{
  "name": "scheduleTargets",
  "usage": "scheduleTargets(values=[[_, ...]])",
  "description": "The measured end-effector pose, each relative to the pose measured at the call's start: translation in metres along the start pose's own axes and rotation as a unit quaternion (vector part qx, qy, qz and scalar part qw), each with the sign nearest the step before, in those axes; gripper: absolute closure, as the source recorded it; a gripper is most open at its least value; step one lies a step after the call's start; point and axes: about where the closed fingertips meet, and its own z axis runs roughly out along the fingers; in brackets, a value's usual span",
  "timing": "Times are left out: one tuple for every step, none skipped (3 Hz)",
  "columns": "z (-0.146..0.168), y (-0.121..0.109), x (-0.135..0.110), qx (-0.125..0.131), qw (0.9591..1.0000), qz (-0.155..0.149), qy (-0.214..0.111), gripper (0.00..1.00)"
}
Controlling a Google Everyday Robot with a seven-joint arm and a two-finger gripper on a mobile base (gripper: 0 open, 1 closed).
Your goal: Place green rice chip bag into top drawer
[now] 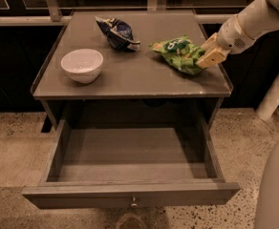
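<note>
Gripper [207, 53] at right edge of table [130, 82], fingers [213, 58] pinching green rice chip bag [177, 53], top drawer [130, 197] open below

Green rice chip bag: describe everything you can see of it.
The green rice chip bag is bright green, glossy and crinkled, with white lettering and orange-tan chip pictures. It lies at the right side of the grey table, apart from the dark blue snack bag. The gripper is at its right edge, seemingly touching it. It is not in the open top drawer below.
</note>
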Motion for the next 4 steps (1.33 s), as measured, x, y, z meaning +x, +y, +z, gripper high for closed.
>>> scheduleTargets(values=[[-0.016,0.020,0.001,-0.016,0.9998,0.003,0.015,1.00],[-0.049,0.057,0.007,-0.016,0.9989,0.028,0.035,1.00],[-0.071,0.112,0.008,-0.028,0.9967,0.066,0.038,1.00],[-0.077,0.165,0.001,-0.050,0.9949,0.087,0.015,1.00]])
